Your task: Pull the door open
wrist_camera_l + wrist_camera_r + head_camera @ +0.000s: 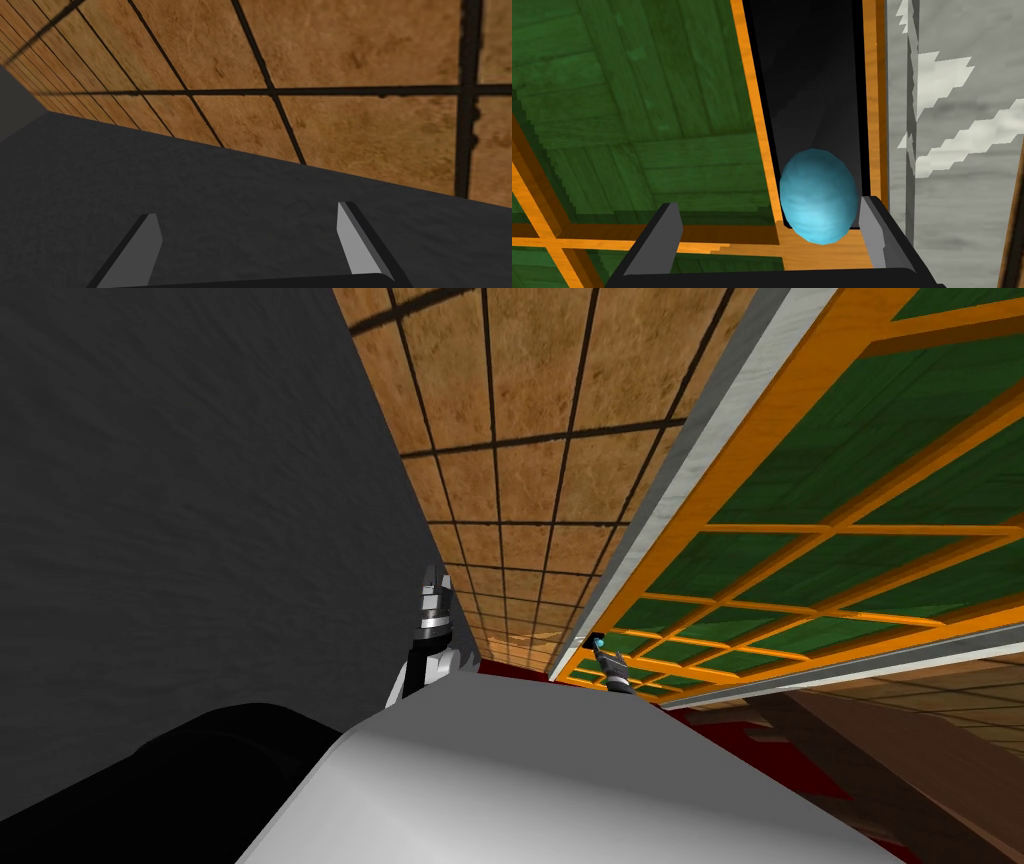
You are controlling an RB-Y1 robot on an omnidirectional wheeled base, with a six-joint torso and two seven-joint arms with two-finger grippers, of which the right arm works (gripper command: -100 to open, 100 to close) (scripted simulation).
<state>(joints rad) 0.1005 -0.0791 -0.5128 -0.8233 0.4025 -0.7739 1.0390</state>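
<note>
the right gripper [769, 205], open and empty at 4 o'clock, should centre on the blue knob [818, 195], clamp firmly, then pull the door [637, 100]; left gripper [247, 212] hangs open.

Blue knob [818, 197] inside parted gripper [769, 206]

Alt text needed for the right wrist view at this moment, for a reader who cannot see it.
The right gripper, fingers open, brackets a rounded blue door knob that sits close to one finger, not gripped. The knob is on a dark strip edged in orange, beside the door's green panels.
</note>
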